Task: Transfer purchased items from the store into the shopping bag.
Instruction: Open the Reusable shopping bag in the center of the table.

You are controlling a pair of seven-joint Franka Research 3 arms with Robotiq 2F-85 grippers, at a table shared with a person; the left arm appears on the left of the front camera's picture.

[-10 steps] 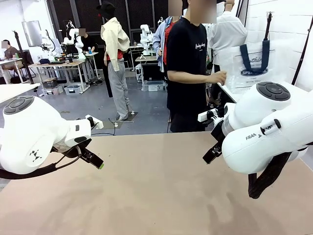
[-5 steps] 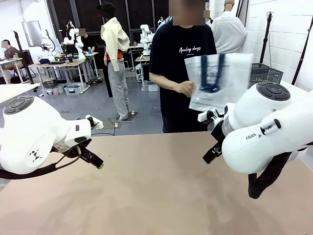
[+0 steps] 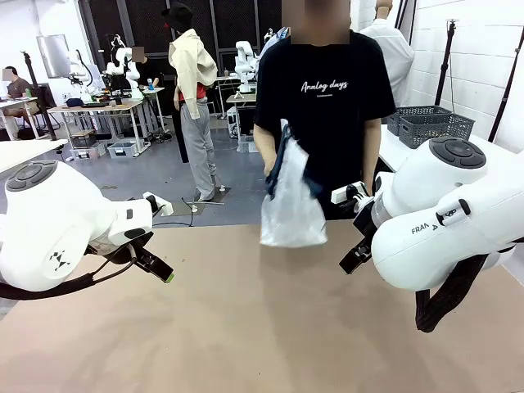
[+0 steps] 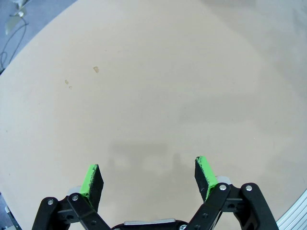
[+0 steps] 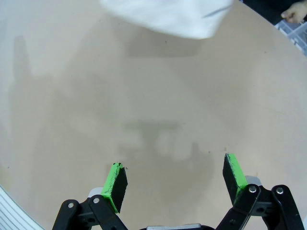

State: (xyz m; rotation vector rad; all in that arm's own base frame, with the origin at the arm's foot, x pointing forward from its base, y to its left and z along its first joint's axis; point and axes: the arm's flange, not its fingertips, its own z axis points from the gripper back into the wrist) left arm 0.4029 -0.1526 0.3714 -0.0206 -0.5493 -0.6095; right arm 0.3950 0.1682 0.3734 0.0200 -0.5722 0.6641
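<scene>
At the far edge of the table, about in the middle, the shopping bag (image 3: pixel 291 209) hangs from the hand (image 3: pixel 273 168) of a person (image 3: pixel 327 98) in a black T-shirt with white print. It is whitish and translucent, crumpled and narrow at the top, wider at the bottom. The dark navy handles (image 3: pixel 280 155) are gathered up at the hand. In the front view the lower part of the bag lies over the far strip of the table (image 3: pixel 262 327); I cannot tell if its bottom touches the surface. In the right wrist view the bottom of the bag (image 5: pixel 168 17) appears at the top edge of the picture, with a soft shadow on the table below it.

The right gripper (image 5: pixel 175 179) points down at the bare beige tabletop. Its two green pads (image 5: pixel 115 184) stand wide apart and nothing is between them. It is near the bag, but not touching it. In the front view this gripper (image 3: pixel 354 260) shows under the big white joint of the right arm, just to the right of the bag.

The left gripper (image 4: pixel 148 175) is spread wide too, with nothing between its fingers (image 4: pixel 205 172), above the bare table. In the front view it (image 3: pixel 164 274) is at the left side, well apart from the bag.

Behind the person, at the right, two dark grey lattice baskets (image 3: pixel 430 124) stand on a white table.
</scene>
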